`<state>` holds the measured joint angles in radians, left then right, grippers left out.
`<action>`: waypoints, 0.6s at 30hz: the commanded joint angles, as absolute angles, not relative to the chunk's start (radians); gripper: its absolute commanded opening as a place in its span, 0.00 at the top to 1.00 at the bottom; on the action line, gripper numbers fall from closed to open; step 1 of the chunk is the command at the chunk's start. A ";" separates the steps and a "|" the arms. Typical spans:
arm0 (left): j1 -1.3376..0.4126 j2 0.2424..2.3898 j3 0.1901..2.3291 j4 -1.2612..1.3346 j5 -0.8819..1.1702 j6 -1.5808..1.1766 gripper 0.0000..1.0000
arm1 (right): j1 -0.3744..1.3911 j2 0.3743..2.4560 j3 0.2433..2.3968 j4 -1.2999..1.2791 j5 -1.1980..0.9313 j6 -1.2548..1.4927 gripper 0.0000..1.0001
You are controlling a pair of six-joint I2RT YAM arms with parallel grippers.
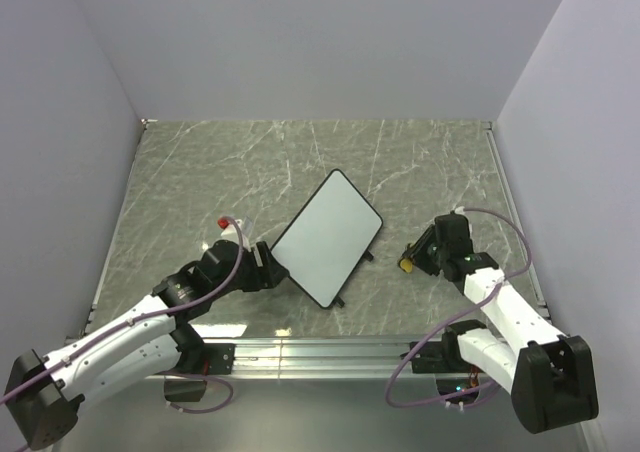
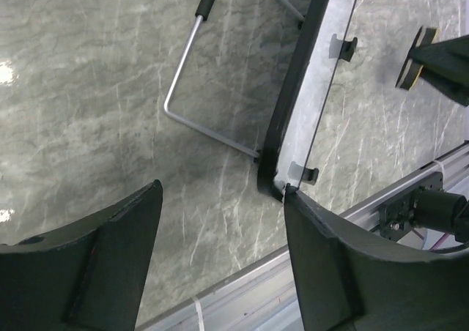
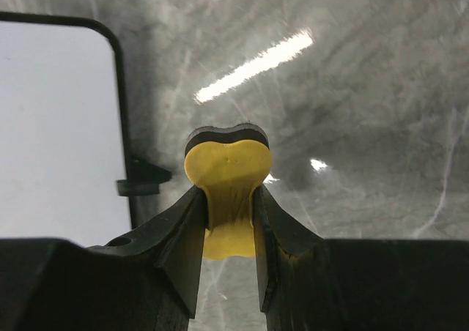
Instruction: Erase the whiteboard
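Observation:
The whiteboard (image 1: 328,237) stands mid-table, turned diagonally, its face blank white. In the left wrist view it shows edge-on (image 2: 292,104), with a wire stand (image 2: 192,60) behind it. My left gripper (image 1: 266,263) is open at the board's near left corner. In its own view (image 2: 222,192) the right fingertip (image 2: 293,199) touches that corner. My right gripper (image 1: 413,259) is shut on the yellow bone-shaped eraser (image 3: 228,171), right of the board and apart from it. The eraser also shows in the top view (image 1: 406,266) and in the left wrist view (image 2: 409,66). The board's edge is at the left of the right wrist view (image 3: 58,126).
A metal rail (image 1: 320,350) runs along the table's near edge, just below both grippers. Pale walls close the marbled table (image 1: 250,162) at the back and on both sides. The board's small black feet (image 1: 372,256) stick out toward the right gripper.

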<state>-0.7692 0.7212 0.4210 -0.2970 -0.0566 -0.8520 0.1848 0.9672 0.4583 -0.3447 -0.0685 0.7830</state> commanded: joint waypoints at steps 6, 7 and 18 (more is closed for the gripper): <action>-0.773 0.631 0.558 -0.461 -0.106 -0.876 0.21 | 0.178 0.931 0.410 -0.313 -0.092 0.750 0.75; -0.773 0.623 0.584 -0.477 -0.113 -0.882 0.12 | 0.179 0.927 0.410 -0.311 -0.101 0.749 0.49; -0.773 0.650 0.830 -0.652 -0.259 -0.830 0.01 | 0.178 0.795 0.547 -0.448 -0.132 0.683 0.00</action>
<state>-0.7692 0.6247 0.7513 -0.5957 -0.1829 -0.8730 0.1829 0.8536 0.4557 -0.4118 -0.1211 0.7273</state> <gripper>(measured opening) 0.993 0.995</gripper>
